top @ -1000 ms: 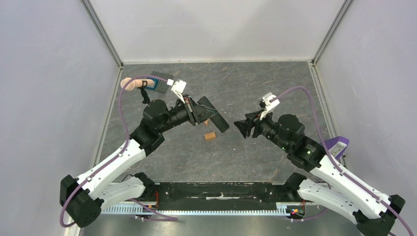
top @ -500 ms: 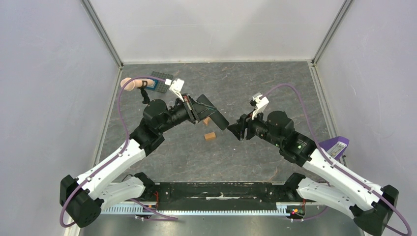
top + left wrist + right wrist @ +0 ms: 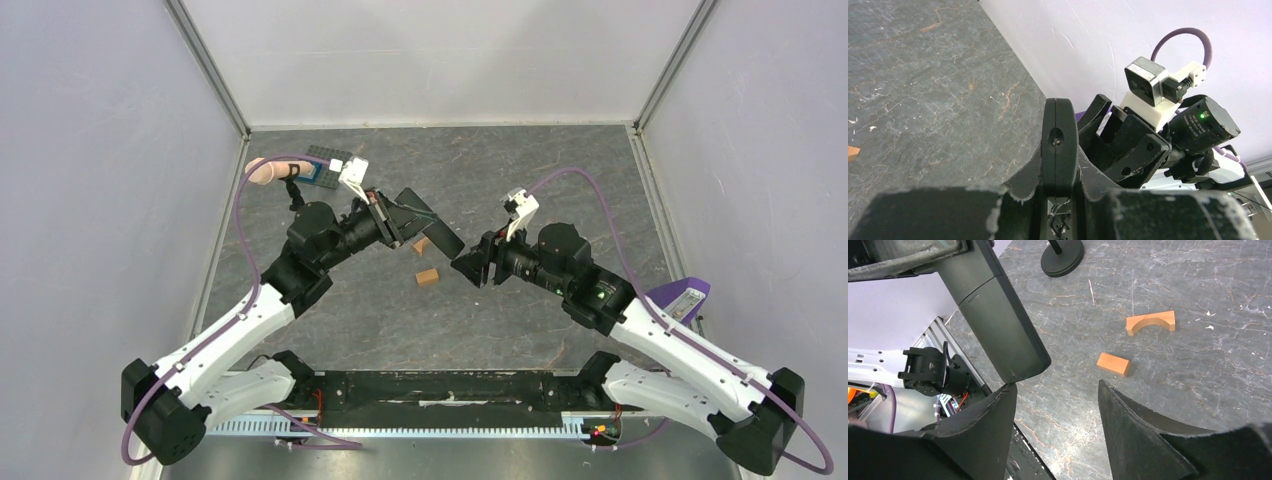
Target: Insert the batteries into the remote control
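Observation:
My left gripper [image 3: 400,218] is shut on the remote control [image 3: 432,227], a slim black bar held above the table, its free end pointing towards the right arm. In the left wrist view the remote [image 3: 1060,145] stands end-on between the closed fingers [image 3: 1018,180]. My right gripper [image 3: 468,266] is open and empty, just right of the remote's lower end. In the right wrist view the remote's end [image 3: 998,325] touches or nearly touches the left fingertip [image 3: 983,425] of my right gripper [image 3: 1055,390]. No batteries are in view.
An orange block [image 3: 428,277] and an orange arch piece [image 3: 421,245] lie on the table below the remote; both show in the right wrist view, the block [image 3: 1114,363] and the arch [image 3: 1151,321]. A beige cylinder [image 3: 262,171] and dark plate [image 3: 325,160] sit far left. A purple object [image 3: 682,298] lies at right.
My right arm has moved left, bringing its open gripper close to the remote's end. My left gripper has shifted slightly with the remote still in it.

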### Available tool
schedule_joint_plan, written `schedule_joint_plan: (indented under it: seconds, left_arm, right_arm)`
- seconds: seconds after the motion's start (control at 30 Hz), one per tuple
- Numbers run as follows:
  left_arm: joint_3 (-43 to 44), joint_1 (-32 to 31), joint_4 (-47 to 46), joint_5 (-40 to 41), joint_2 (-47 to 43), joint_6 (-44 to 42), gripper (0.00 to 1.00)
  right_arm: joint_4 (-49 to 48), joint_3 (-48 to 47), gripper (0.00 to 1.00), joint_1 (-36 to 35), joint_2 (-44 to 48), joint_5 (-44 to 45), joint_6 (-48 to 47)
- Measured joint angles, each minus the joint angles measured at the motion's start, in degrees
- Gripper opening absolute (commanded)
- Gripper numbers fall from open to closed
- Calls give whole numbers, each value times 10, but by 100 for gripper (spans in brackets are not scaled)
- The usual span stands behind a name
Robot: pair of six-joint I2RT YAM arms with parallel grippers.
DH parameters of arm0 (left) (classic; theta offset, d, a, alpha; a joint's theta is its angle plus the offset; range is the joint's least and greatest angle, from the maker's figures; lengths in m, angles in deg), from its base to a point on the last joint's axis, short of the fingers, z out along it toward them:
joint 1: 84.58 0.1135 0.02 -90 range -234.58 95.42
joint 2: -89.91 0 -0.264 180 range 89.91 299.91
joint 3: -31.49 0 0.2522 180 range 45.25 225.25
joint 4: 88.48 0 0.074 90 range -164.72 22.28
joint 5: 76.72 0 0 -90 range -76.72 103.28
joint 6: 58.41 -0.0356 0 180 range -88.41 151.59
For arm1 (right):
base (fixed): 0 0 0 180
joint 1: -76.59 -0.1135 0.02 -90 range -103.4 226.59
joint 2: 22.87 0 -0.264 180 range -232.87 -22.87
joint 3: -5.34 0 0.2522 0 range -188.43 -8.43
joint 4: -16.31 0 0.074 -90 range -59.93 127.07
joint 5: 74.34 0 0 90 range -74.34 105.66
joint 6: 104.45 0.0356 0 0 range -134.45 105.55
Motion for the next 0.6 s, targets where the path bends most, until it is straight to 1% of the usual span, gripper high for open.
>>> schedule_joint_plan:
  seconds: [0.1,0.23,0.33,0.37,0.47,0.53,0.6]
  left_arm:
    - [0,0,18,3,-12,-6,2]
    - [8,-1,62,9,-33,-37,2]
    - [28,-1,79,-19,-30,-65,2]
    - [34,-1,80,-34,-29,-72,2]
    - [54,-1,82,-113,-27,-99,2]
    - [69,-1,87,-169,-25,-113,2]
    - [86,-2,90,-217,-20,-120,2]
  right_arm:
    - [10,0,68,0,5,-2,0]
    - [40,0,86,1,43,-34,-42]
    - [59,-9,92,1,76,-85,-82]
    - [62,-16,93,1,84,-104,-94]
    - [59,-50,94,1,89,-155,-121]
    - [52,-71,91,1,80,-183,-132]
    - [43,-82,87,1,68,-205,-137]
